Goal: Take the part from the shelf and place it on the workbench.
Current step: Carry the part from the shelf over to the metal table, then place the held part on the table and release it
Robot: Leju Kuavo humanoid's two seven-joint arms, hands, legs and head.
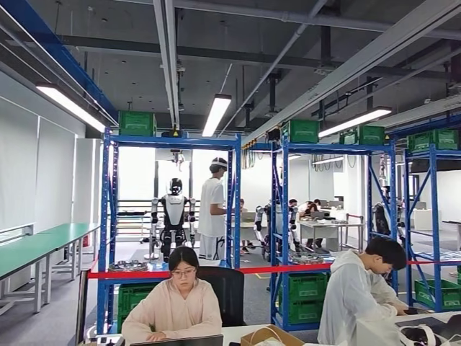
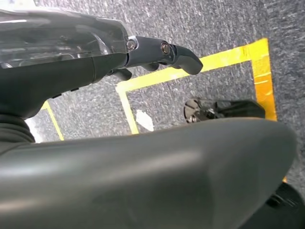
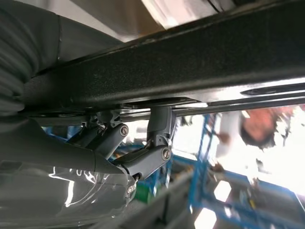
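You see a tall blue metal shelf [image 1: 171, 142] in the left middle of the head view, with a square green plastic crate [image 1: 137, 123] on top. A flat, round, shiny metal part [image 1: 127, 265] lies on a low level of that shelf, at the lower left. A second round part [image 1: 305, 257] lies on the next blue shelf [image 1: 337, 148], right of the middle. A thin red strip [image 1: 271, 269] runs across in front of both shelves. A person in a pale pink top [image 1: 179, 306] sits at the bottom of the frame, and a person in a white hoodie [image 1: 356, 292] bends over at the lower right. Your left hand [image 2: 118, 57] hangs down over a rough grey floor [image 2: 216, 24] marked with yellow tape [image 2: 223, 56]. Its dark smooth fingers [image 2: 179, 53] reach out almost straight, and it holds nothing. Your right hand [image 3: 118, 152] is raised close to a long, dark, grainy bar [image 3: 179, 62]. Its grey fingers [image 3: 144, 160] are bent and their tips reach up to the bar, but you cannot tell whether they grip it or just touch it.
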